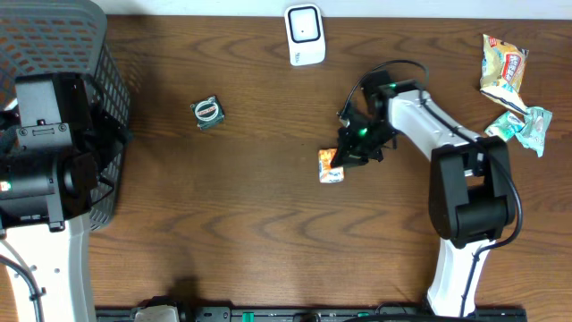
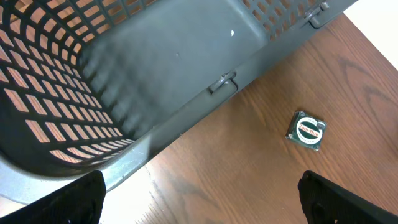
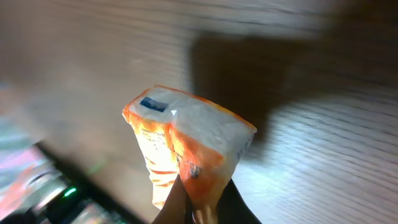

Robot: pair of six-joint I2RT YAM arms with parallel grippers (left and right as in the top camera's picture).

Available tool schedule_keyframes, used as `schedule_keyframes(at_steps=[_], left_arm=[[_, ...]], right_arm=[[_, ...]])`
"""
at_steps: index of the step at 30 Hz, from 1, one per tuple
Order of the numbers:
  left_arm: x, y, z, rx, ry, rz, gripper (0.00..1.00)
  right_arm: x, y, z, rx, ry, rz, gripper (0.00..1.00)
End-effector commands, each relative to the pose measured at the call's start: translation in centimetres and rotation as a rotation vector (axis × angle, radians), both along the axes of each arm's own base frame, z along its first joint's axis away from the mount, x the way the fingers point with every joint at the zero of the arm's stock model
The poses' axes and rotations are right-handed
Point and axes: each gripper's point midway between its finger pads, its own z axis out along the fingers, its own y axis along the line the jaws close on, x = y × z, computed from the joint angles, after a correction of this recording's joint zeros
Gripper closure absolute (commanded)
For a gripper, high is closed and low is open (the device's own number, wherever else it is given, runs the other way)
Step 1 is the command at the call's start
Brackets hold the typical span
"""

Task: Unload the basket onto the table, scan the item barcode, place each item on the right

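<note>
Overhead: the right gripper [image 1: 349, 154] is pinched onto a crinkled orange-and-white snack packet [image 1: 331, 166] at the middle of the wood-grain table [image 1: 250, 233], well apart from the white, rounded scanner [image 1: 305, 35]. A grey lattice basket [image 1: 89, 45] sits at the left.

Left wrist: the left gripper [image 2: 200, 190] hangs spread wide, grasping nothing, beside the basket's smooth floor. A small glossy green box [image 2: 306, 130] lies near.

Right wrist: the fingers [image 3: 180, 208] clamp the snack packet's lower seam, its film puffed and creased.
</note>
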Motion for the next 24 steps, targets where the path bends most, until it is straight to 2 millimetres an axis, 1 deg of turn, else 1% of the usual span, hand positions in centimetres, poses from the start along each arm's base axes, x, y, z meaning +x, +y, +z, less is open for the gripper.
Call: schedule_keyframes(at_steps=[1, 3, 5, 7, 8, 10, 11, 13, 15, 17, 20, 21, 22, 24], left_arm=[[-0.2, 0.3, -0.2, 0.0, 0.004, 0.023, 0.03], [-0.2, 0.3, -0.2, 0.0, 0.004, 0.023, 0.02], [-0.2, 0.3, -0.2, 0.0, 0.004, 0.023, 0.02], [-0.2, 0.3, -0.2, 0.0, 0.004, 0.023, 0.03], [-0.2, 0.3, -0.2, 0.0, 0.004, 0.023, 0.02], [-0.2, 0.3, -0.2, 0.0, 0.004, 0.023, 0.02], [-0.2, 0.3, -0.2, 0.0, 0.004, 0.023, 0.03], [-0.2, 0.3, -0.2, 0.0, 0.004, 0.023, 0.02], [-0.2, 0.3, -0.2, 0.0, 0.004, 0.022, 0.02], [-0.2, 0.3, -0.2, 0.0, 0.004, 0.023, 0.02], [-0.2, 0.3, -0.2, 0.0, 0.004, 0.023, 0.02], [-0.2, 0.3, -0.2, 0.0, 0.004, 0.023, 0.03], [-0.2, 0.3, -0.2, 0.0, 0.004, 0.023, 0.02], [-0.2, 0.3, -0.2, 0.0, 0.004, 0.023, 0.02]], right_arm=[[0.5, 1.8, 3.4, 0.308, -0.037, 0.034, 0.99], [0.7, 1.8, 4.6, 0.399, -0.056, 0.037, 0.99], [0.8, 1.9, 6.2, 0.516, -0.09, 0.047, 0.99], [0.7, 1.7, 7.3, 0.59, -0.117, 0.058, 0.99], [0.6, 1.6, 7.7, 0.615, -0.13, 0.065, 0.99], [0.6, 1.2, 7.5, 0.607, -0.14, 0.071, 0.99], [0.6, 0.9, 7.1, 0.581, -0.142, 0.076, 0.99], [0.6, 0.1, 5.6, 0.482, -0.119, 0.076, 0.99], [0.6, -1.2, 3.4, 0.321, -0.076, 0.052, 0.99], [0.9, -3.5, 0.5, 0.069, -0.021, -0.01, 0.99], [1.0, -5.5, -1.4, -0.155, 0.01, -0.079, 0.99], [1.1, -5.7, -1.7, -0.19, 0.009, -0.085, 0.94], [1.1, -5.5, -1.8, -0.198, 0.001, -0.081, 0.85], [1.2, -4.9, -1.8, -0.195, -0.009, -0.069, 0.73]])
